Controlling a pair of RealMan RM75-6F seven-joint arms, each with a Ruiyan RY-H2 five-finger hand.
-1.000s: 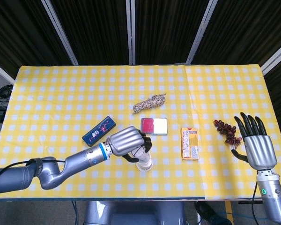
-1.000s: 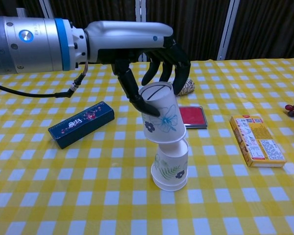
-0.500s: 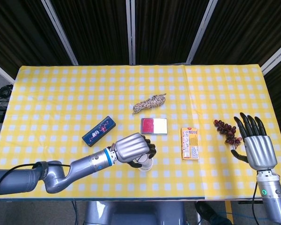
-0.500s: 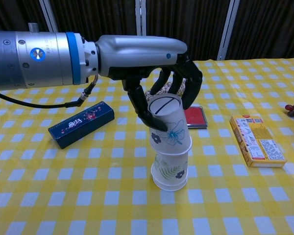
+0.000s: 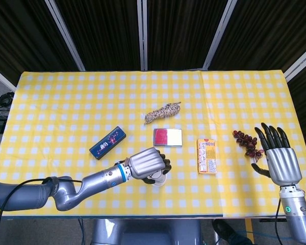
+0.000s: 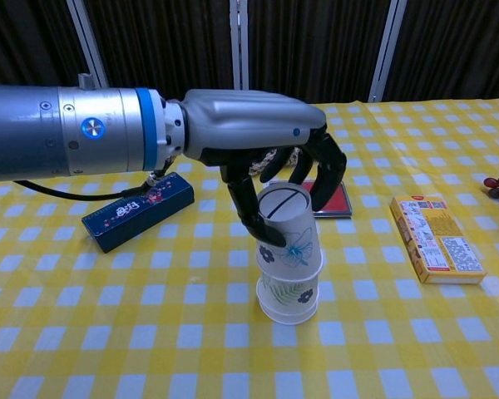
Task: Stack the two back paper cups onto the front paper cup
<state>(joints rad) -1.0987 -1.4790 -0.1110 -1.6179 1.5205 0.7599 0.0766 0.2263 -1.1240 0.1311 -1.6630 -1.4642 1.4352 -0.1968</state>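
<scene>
Gripping the blue-flower paper cup point(image 6: 289, 238) upside down in our left hand point(image 6: 266, 158), we judge it seated directly over the front paper cup point(image 6: 288, 298) near the worktop's point(image 5: 66, 102) front edge, while our right hand point(image 5: 279, 155) rests empty, fingers spread.

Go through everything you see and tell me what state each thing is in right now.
Top cup: upside down, held by left hand, on the stack.
Bottom cup: upside down on the table.
Right hand: open, holding nothing.
Yellow box: closed, lying flat.
Blue box: closed, lying flat.
Rope: bundled.
</scene>
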